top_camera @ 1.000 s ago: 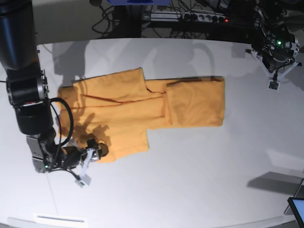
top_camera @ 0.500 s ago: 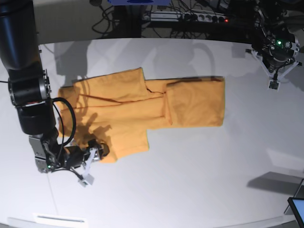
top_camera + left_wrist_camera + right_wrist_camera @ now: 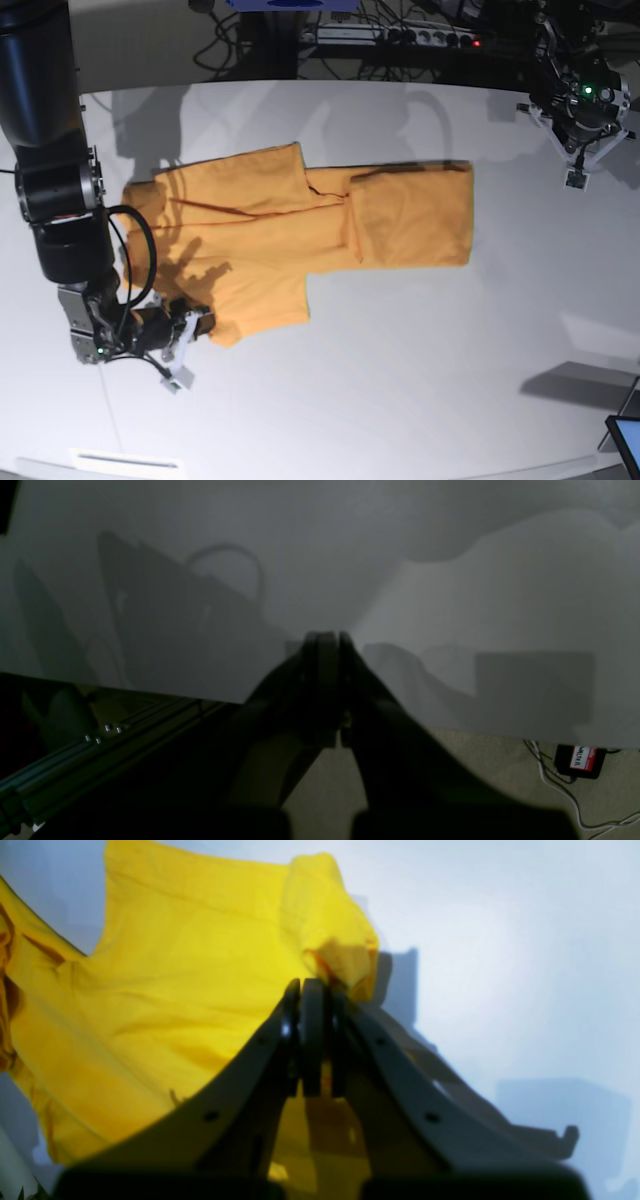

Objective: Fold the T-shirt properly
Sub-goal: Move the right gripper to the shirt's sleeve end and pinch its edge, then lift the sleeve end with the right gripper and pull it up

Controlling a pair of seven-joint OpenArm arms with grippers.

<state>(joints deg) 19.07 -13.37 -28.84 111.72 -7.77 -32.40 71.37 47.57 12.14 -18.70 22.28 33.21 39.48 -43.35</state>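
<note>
The orange-yellow T-shirt lies partly folded on the white table, its right end doubled over. My right gripper sits at the shirt's near left corner, at the tip of a sleeve. In the right wrist view its fingers are pressed together, and a bunched bit of the T-shirt's edge is pinched at their tips. My left gripper hangs shut over the table's far right corner, well away from the cloth. The left wrist view shows its jaws closed with nothing between them.
A power strip and cables lie behind the table's far edge. A dark screen corner pokes in at the bottom right. In the left wrist view the table edge borders a metal frame, and a small black box lies on the floor.
My right gripper has gone from open to shut on the sleeve corner, and the cloth there has drawn slightly leftward. The left arm has stayed put.
</note>
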